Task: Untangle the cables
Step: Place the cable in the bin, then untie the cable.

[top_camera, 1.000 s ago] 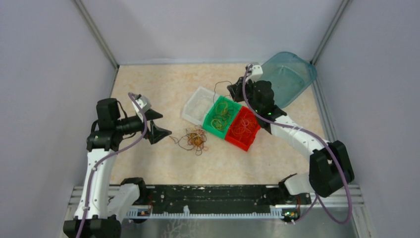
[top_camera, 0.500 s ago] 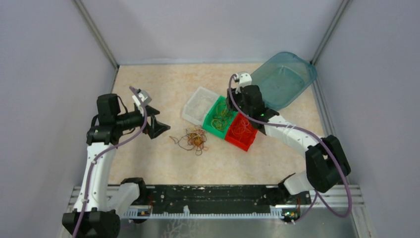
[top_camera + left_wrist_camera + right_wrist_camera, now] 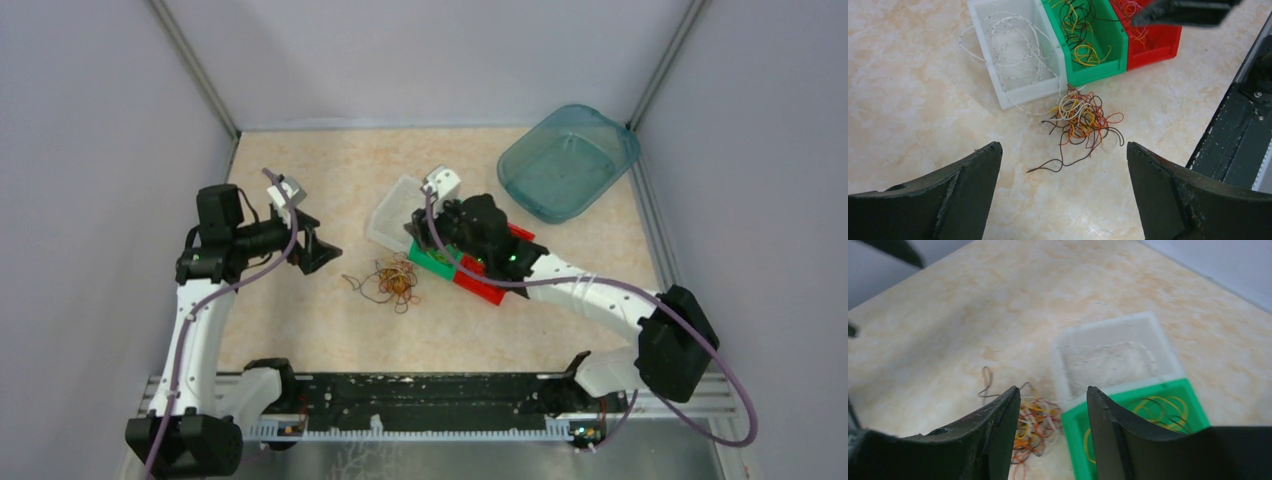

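Note:
The cables (image 3: 392, 282) lie as a small tangle of orange, red, yellow, white and brown loops on the table, just in front of the bins; the tangle shows in the left wrist view (image 3: 1082, 120) and the right wrist view (image 3: 1035, 427). My left gripper (image 3: 322, 250) is open and empty, held left of the tangle, jaws wide apart (image 3: 1063, 165). My right gripper (image 3: 425, 232) is open and empty above the bins, right of the tangle, jaws partly apart (image 3: 1054, 395).
Three small bins stand side by side: white (image 3: 395, 208) with white cables, green (image 3: 1093, 55) with yellow and dark cables, red (image 3: 1158, 45) with red ones. A teal tub (image 3: 568, 160) sits at the back right. A black rail (image 3: 430, 405) runs along the near edge.
My right arm has swung left from the teal tub to above the bins, towards the tangle. My left gripper has shifted slightly. The tangle has not moved.

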### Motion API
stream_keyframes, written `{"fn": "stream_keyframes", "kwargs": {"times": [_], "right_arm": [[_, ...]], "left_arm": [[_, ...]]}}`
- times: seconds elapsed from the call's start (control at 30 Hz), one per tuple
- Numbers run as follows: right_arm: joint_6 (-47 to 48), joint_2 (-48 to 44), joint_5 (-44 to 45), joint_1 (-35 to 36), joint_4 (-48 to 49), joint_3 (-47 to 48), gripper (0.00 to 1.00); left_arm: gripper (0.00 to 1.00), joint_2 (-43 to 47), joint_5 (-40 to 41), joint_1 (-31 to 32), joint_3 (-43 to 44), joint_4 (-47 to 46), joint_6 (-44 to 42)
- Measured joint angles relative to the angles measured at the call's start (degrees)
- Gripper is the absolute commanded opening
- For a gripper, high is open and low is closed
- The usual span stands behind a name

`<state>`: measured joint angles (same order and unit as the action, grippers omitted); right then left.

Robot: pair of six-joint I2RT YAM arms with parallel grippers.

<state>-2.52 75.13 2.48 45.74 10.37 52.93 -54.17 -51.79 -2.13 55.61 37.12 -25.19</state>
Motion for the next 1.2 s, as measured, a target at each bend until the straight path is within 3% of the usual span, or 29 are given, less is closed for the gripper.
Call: {"fn": "stream_keyframes", "kwargs": {"times": [0.17, 0.33, 0.6, 0.73, 0.8, 1.0, 1.2], "right_arm": [[1.6, 7.1, -3.1, 9.3, 2.9, 0.0, 0.53], [2.8, 17.5, -2.3, 13.4, 1.7, -0.1, 0.5], [3.7, 24.5, 1.8, 13.8, 1.8, -0.4, 0.29], [4.1, 26.4, 2.2, 13.9, 2.5, -0.2, 0.03], [3.9, 27.0, 1.9, 14.1, 3.3, -0.2, 0.0], [4.4, 22.8, -2.5, 15.6, 9.9, -4.2, 0.0], [6.2, 6.8, -9.4, 16.4, 18.4, -11.3, 0.0]], "left_arm": [[0.99, -3.0, 1.1, -2.3, 0.2, 0.0, 0.1], [0.98, -4.4, 1.1, -5.1, 1.2, 0.5, -0.1], [0.98, -4.3, -1.1, -6.0, 2.8, 0.7, -0.2], [0.97, -4.3, -2.0, -6.0, 2.8, 1.3, -0.2], [0.96, -4.3, -2.4, -6.0, 2.8, 1.8, -0.4], [0.89, -4.3, -3.5, -6.0, 2.9, 2.9, -1.7], [0.83, -5.0, -5.3, -6.0, 2.9, 7.6, -8.3]]}}
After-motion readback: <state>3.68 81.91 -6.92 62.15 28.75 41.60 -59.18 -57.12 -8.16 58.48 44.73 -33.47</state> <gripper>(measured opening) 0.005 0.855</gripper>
